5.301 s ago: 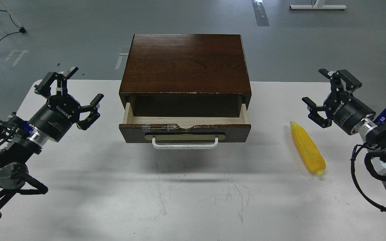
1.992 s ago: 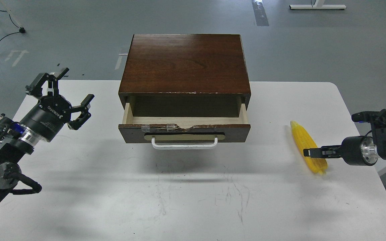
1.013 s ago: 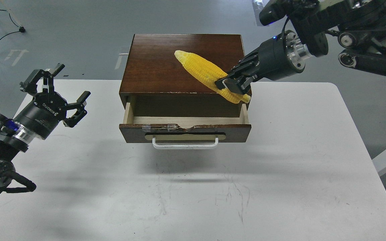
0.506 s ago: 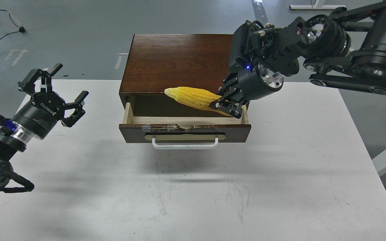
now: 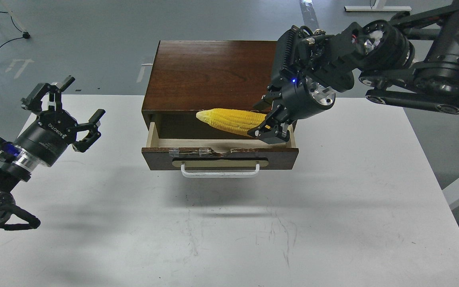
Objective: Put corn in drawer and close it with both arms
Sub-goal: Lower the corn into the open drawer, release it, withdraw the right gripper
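The yellow corn (image 5: 229, 118) lies nearly level above the open drawer (image 5: 219, 153), its tip pointing left and its thick end between the fingers of my right gripper (image 5: 265, 120). The right gripper's fingers stand spread, one above and one below the cob's end, over the drawer's right side. The drawer is pulled out of the dark brown cabinet (image 5: 213, 75) and shows its pale wood inside and white bar handle (image 5: 220, 172). My left gripper (image 5: 74, 101) is open and empty, held above the table to the left of the cabinet.
The white table (image 5: 229, 231) stretches in front of the drawer. The right arm's thick joints (image 5: 412, 67) hang over the cabinet's right rear corner. Grey floor with cables lies beyond the table.
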Available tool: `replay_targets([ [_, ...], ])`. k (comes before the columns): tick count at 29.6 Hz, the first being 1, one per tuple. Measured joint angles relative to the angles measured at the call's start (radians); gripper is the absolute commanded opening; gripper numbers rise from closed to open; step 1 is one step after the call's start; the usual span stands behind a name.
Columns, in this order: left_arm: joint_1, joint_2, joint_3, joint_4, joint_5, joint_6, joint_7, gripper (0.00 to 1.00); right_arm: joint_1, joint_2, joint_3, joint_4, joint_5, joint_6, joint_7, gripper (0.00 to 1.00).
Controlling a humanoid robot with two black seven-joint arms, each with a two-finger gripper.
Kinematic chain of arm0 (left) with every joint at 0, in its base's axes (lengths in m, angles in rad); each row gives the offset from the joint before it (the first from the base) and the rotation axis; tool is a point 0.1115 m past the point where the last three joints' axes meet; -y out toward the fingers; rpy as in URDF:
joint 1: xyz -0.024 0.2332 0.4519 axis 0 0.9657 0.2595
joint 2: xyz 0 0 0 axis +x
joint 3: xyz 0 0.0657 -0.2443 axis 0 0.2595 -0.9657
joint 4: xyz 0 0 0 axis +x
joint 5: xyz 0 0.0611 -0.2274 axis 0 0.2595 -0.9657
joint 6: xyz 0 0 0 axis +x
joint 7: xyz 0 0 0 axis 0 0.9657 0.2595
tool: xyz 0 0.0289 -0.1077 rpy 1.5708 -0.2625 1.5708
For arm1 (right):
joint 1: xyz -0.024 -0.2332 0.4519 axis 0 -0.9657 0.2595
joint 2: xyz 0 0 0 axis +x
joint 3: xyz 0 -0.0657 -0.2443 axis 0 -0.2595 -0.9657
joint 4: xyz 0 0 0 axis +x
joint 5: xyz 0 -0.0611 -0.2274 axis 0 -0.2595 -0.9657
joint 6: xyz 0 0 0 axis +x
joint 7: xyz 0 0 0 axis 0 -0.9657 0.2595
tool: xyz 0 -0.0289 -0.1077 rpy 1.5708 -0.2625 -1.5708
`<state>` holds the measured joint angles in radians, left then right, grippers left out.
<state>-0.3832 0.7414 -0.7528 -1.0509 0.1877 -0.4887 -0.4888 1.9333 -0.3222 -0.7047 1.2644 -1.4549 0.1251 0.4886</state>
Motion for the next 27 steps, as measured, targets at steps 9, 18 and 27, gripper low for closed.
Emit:
replay_targets([
  [9,-0.047,0.027,-0.005,0.040,0.010,0.000,0.001,1.00,0.003,-0.142,0.109,0.006,0.341,0.000,0.000,1.00],
  [18,-0.186,0.103,-0.023,0.005,0.213,0.000,0.000,1.00,-0.319,-0.522,0.361,0.008,0.804,0.004,0.000,1.00],
  [27,-0.325,0.135,-0.059,-0.244,0.526,0.000,0.000,1.00,-0.843,-0.651,0.737,-0.055,0.878,0.002,0.000,1.00],
])
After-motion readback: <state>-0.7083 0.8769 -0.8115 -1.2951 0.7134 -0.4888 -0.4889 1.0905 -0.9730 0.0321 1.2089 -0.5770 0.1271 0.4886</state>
